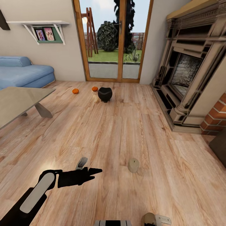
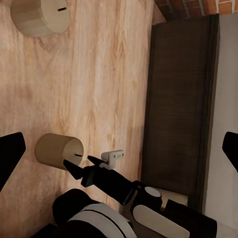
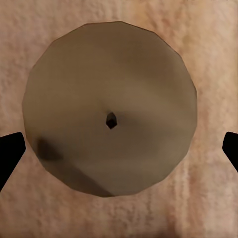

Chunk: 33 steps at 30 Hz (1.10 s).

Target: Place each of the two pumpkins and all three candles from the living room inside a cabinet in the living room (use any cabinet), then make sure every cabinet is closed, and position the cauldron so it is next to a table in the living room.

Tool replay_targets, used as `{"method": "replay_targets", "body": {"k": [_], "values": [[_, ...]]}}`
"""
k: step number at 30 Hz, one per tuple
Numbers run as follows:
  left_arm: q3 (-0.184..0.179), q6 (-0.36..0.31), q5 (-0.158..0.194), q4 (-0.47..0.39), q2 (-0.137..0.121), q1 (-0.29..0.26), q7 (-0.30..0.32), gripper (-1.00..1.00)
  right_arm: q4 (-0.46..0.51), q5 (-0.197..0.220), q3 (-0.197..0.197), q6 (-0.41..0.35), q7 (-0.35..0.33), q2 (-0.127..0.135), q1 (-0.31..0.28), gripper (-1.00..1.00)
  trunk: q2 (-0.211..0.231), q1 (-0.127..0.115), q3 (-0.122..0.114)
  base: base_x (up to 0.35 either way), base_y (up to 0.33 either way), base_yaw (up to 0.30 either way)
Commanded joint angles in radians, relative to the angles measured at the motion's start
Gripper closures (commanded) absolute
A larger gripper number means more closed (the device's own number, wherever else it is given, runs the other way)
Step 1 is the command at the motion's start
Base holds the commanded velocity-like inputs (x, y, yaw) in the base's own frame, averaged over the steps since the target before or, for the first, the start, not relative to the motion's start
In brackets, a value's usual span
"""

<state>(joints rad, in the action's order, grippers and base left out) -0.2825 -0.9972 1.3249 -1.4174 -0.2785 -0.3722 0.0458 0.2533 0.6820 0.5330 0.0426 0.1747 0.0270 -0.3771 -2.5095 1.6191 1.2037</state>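
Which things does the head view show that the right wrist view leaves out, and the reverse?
Head view: one pumpkin, a second pumpkin, the cauldron, the table, a farther candle. Right wrist view: the wick dimple, with the open right gripper around it. Both: the near candle on the wooden floor.

Landmark = cauldron (image 1: pixel 104 94): two pumpkins (image 1: pixel 75 91) just left of it, table (image 1: pixel 18 100) farther left, candle (image 1: pixel 133 165) well nearer robot, fireplace (image 1: pixel 188 72) to right.
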Motion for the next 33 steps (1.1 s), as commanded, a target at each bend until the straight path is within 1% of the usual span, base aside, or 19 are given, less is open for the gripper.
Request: {"method": "replay_targets", "body": {"k": [1,8,33], "values": [[-0.001,-0.001,-0.004,0.000,-0.001,-0.001,0.005,-1.00,0.001,0.011,0.009,0.003,0.005,0.001,0.000,-1.00,0.000,0.000,0.001,0.000,0.000,0.000],[-0.001,-0.001,-0.004,0.000,0.000,-0.001,0.005,-1.00,0.001,0.011,0.009,0.004,0.005,0.001,0.000,-1.00,0.000,0.000,0.001,0.000,0.000,0.000],[-0.005,-0.001,-0.004,0.000,0.001,-0.001,0.005,-1.00,0.001,0.010,0.009,0.010,0.005,0.001,0.000,-1.00,0.000,0.000,0.001,0.046,0.000,0.000]]}}
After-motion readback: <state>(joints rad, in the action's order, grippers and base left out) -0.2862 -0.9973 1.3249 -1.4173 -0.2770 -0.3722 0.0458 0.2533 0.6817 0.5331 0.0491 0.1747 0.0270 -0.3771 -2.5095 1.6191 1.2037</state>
